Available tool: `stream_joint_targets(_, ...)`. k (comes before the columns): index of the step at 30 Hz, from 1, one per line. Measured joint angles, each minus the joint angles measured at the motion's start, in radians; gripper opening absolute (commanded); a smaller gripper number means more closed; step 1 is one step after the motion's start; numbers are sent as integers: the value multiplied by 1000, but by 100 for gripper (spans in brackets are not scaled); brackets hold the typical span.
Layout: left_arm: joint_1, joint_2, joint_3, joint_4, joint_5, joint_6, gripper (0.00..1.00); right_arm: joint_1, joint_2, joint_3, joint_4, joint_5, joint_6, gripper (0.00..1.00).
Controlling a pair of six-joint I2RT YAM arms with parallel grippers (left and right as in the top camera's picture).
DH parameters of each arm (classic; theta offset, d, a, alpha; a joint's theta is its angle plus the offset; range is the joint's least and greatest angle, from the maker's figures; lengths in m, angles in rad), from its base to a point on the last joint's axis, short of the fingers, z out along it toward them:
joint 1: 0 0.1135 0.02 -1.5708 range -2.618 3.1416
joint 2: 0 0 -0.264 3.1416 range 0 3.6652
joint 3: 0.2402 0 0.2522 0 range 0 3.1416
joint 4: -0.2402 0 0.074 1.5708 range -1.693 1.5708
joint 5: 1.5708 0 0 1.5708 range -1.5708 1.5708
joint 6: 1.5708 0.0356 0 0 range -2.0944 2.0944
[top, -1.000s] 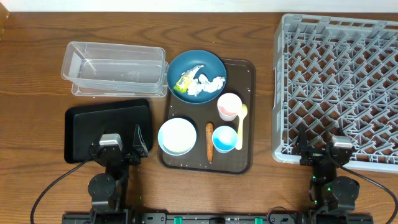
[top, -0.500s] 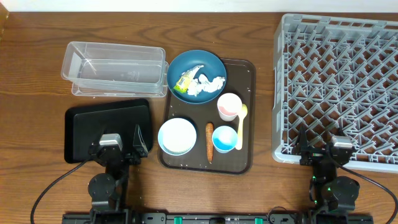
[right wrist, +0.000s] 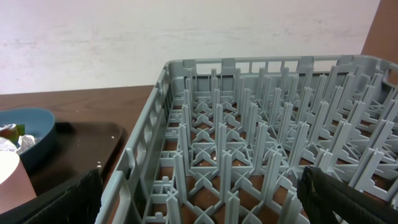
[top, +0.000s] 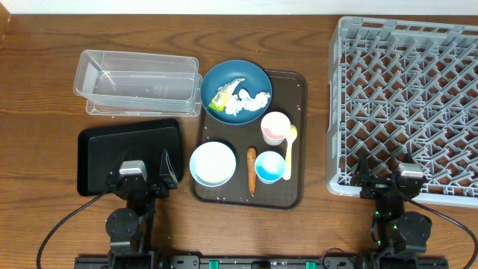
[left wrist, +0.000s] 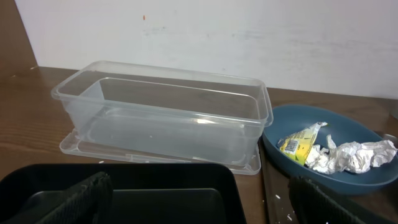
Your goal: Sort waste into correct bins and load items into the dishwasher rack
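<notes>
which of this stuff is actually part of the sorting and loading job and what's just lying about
Job: yellow wrapper, tissue, carrot piece, clear tub, black tray, blue plate, white bowl, pink cup, light-blue cup, spoon, rack.
Lying about: brown serving tray, wooden table.

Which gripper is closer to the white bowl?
Left. The left gripper sits just left of the white bowl, over the black tray; the right gripper is far right, at the front edge of the rack.
</notes>
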Motion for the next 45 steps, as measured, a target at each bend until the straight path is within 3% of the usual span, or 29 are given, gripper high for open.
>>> stream_joint_targets(26,0,0,0,7,0,-5,93,0,0,0,7,-4,0,99)
stream_joint_targets(31,0,14,34,-60,0,-27,92,0,4,13,-5,12,0,99)
stream_joint_targets(38,0,205,178,-163,0,-37,92,0,124,143,-31,54,0,99)
stream_joint_targets(45,0,547,481,-311,4,-38,92,0,423,346,-50,72,0,99)
